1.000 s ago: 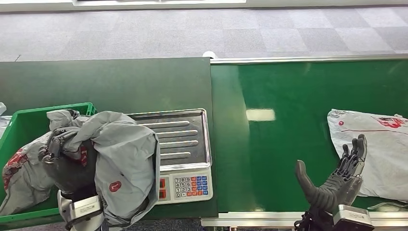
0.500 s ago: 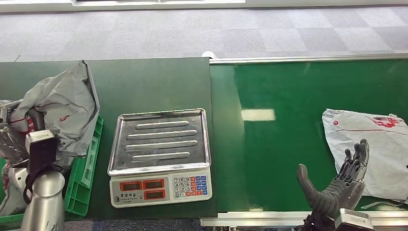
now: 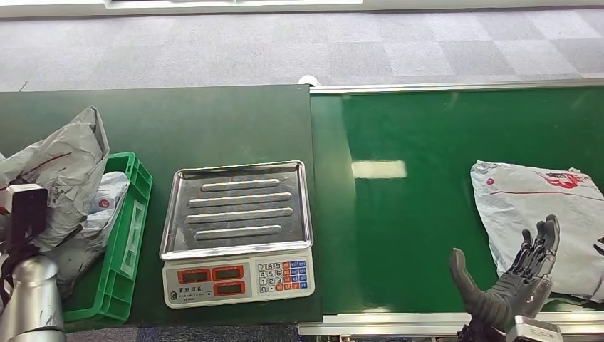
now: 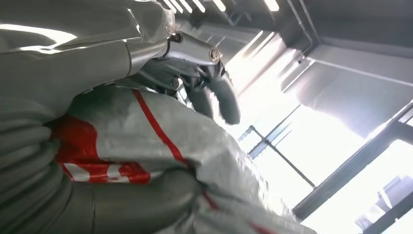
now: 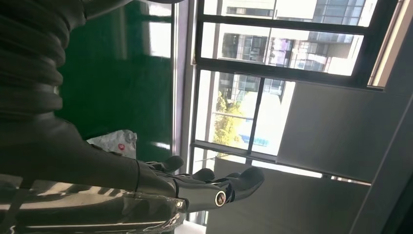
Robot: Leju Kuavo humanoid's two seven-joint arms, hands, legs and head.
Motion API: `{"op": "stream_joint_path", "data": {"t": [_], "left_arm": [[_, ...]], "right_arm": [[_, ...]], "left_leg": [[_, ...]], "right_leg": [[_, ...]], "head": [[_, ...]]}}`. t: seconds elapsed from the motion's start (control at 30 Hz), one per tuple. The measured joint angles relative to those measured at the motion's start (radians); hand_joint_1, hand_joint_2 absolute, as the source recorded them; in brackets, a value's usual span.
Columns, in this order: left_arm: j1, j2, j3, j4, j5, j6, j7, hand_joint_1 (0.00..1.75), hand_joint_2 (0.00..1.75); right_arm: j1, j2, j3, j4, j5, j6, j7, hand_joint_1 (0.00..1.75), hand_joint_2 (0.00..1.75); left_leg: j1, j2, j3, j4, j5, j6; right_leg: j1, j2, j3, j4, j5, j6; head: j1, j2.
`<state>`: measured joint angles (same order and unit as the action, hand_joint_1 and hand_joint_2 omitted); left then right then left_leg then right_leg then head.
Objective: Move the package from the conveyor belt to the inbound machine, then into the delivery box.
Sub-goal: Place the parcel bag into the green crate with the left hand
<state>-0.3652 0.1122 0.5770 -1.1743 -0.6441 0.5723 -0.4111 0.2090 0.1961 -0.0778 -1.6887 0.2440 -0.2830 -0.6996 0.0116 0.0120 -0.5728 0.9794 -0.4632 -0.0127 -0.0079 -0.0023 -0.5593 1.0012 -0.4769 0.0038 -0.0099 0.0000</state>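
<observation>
Silver arms end in dark grey hands [image 3: 514,285] with ribbed wrist covers.

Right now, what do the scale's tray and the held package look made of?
Scale tray: likely stainless steel, bright brushed finish, raised ribs, reflective rim. Package gripped by the left hand: seemingly thin grey plastic film, glossy, crumpled, with red printing.

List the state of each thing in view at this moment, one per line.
Left hand: holds a grey package above the green delivery box.
Right hand: open, fingers spread, by a package on the conveyor belt.
Package on the belt: lying flat, not held.
Scale tray: bare.
Delivery box: holds another grey package.
</observation>
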Motion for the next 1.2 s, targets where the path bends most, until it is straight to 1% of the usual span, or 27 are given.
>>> {"op": "stream_joint_path", "data": {"t": [0.13,0.4,0.57,0.67,0.77,0.83,0.9,1.0,1.07,1.13,1.2], "left_arm": [[0.002,-0.016,0.011,-0.002,0.045,-0.043,-0.032,0.00,1.75],[0.017,-0.055,0.028,-0.062,0.154,-0.077,-0.123,0.00,1.75],[0.032,-0.071,0.035,-0.095,0.180,-0.090,-0.144,0.00,1.75],[0.059,-0.090,0.037,-0.140,0.258,-0.125,-0.203,0.00,1.75],[0.114,-0.130,0.022,-0.247,0.356,-0.138,-0.272,0.00,1.75],[0.166,-0.158,-0.023,-0.353,0.407,-0.116,-0.283,0.00,1.75],[0.225,-0.180,-0.101,-0.470,0.433,-0.076,-0.285,0.00,1.75],[0.320,-0.191,-0.256,-0.629,0.414,0.047,-0.285,0.00,1.75],[0.376,-0.192,-0.359,-0.703,0.419,0.095,-0.285,0.00,1.75],[0.418,-0.195,-0.417,-0.741,0.451,0.086,-0.285,0.00,1.75],[0.447,-0.203,-0.431,-0.754,0.496,0.019,-0.285,0.00,1.75]], "right_arm": [[0.000,0.002,-0.010,0.000,0.002,0.002,0.000,0.00,1.75],[0.001,0.009,-0.029,0.000,0.001,0.011,0.000,0.00,1.75],[0.001,0.011,-0.036,0.000,0.001,0.013,0.000,0.00,1.75],[0.003,0.012,-0.039,0.000,-0.001,0.014,0.000,0.00,1.75],[0.010,0.012,-0.040,0.000,-0.006,0.012,0.000,0.00,1.75],[0.017,0.013,-0.041,-0.003,-0.007,0.010,0.000,0.00,1.75],[0.027,0.015,-0.044,-0.008,-0.007,0.011,0.000,0.00,1.75],[0.042,0.020,-0.053,-0.015,-0.001,0.022,0.000,0.00,1.75],[0.051,0.023,-0.058,-0.019,0.006,0.033,0.000,0.00,1.75],[0.056,0.025,-0.060,-0.023,0.012,0.044,0.000,0.00,1.75],[0.061,0.027,-0.062,-0.025,0.019,0.053,0.000,0.00,1.75]], "left_leg": [[0.000,-0.001,0.000,0.000,0.000,0.000],[0.000,0.000,0.000,0.000,0.000,0.000],[0.000,0.000,0.000,0.000,0.000,0.000],[0.000,0.000,0.000,0.000,0.000,0.000],[0.000,0.000,0.000,0.000,0.000,0.000],[0.000,0.000,0.000,0.000,-0.001,0.000],[0.000,0.000,0.000,0.000,-0.002,0.000],[-0.001,0.000,0.000,0.000,-0.003,0.001],[-0.001,0.000,0.000,0.000,-0.004,0.001],[-0.001,0.000,0.000,0.000,-0.004,0.001],[-0.001,0.000,0.001,0.000,-0.004,0.001]], "right_leg": [[0.000,0.000,0.000,0.000,0.000,0.000],[0.000,0.000,0.000,0.000,0.000,0.000],[0.000,0.000,0.000,0.000,0.000,0.000],[0.000,0.000,0.000,0.000,0.000,0.000],[0.000,0.000,0.000,0.000,0.000,0.000],[0.000,0.000,-0.001,0.000,0.000,0.000],[-0.001,0.000,-0.001,0.000,-0.001,0.001],[-0.001,0.000,0.000,-0.001,-0.001,0.001],[-0.001,0.000,0.000,-0.001,-0.001,0.001],[-0.001,0.000,0.000,-0.001,-0.001,0.002],[-0.001,0.000,0.001,-0.001,-0.002,0.001]], "head": [[0.000,0.000],[0.000,0.000],[0.000,0.000],[0.000,0.000],[0.000,0.000],[0.000,0.000],[0.000,0.000],[0.000,0.000],[0.000,0.000],[0.000,0.000],[0.000,0.000]]}}
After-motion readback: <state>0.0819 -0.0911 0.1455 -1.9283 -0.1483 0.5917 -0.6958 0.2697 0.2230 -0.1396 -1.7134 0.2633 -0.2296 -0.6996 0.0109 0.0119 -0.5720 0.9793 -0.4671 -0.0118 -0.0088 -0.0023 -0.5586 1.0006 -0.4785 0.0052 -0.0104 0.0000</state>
